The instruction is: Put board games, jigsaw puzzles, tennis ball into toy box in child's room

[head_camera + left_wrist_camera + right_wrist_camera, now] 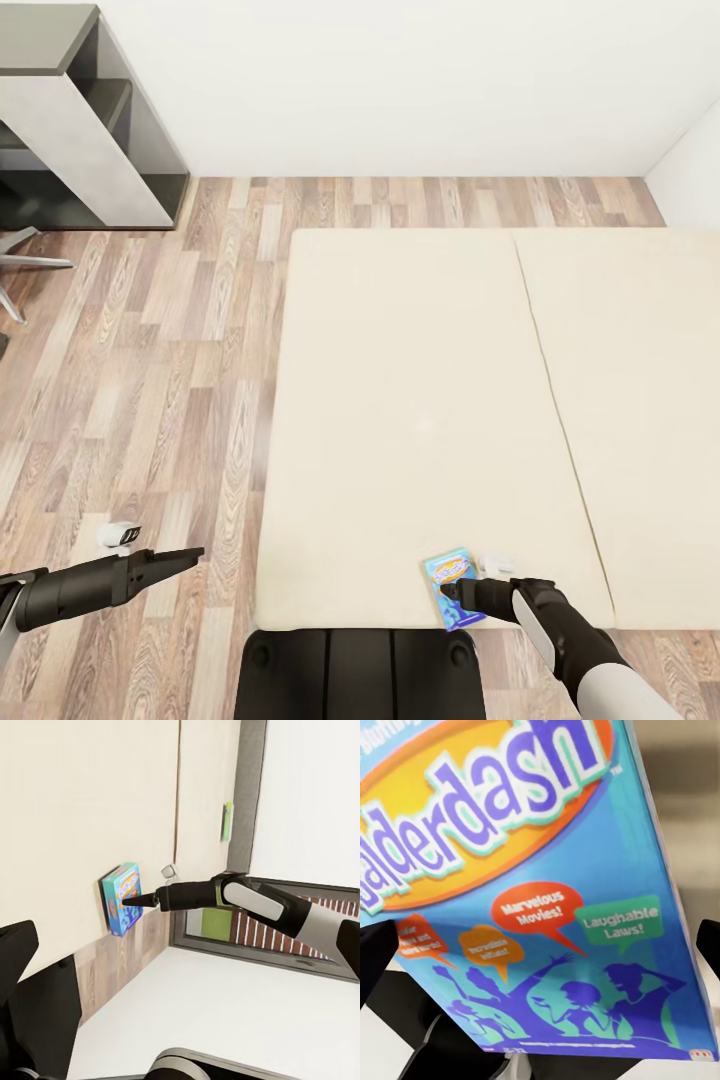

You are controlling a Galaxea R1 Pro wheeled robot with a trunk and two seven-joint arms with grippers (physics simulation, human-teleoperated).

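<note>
Right fingers (452, 590) open over blue board game (453, 587) at bed (400, 400) edge; left fingers' (185, 556) state unclear.

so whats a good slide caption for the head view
Right pincer reaches the blue board game at the near edge of the beige bed; left pincer hovers over the wood floor.
</note>
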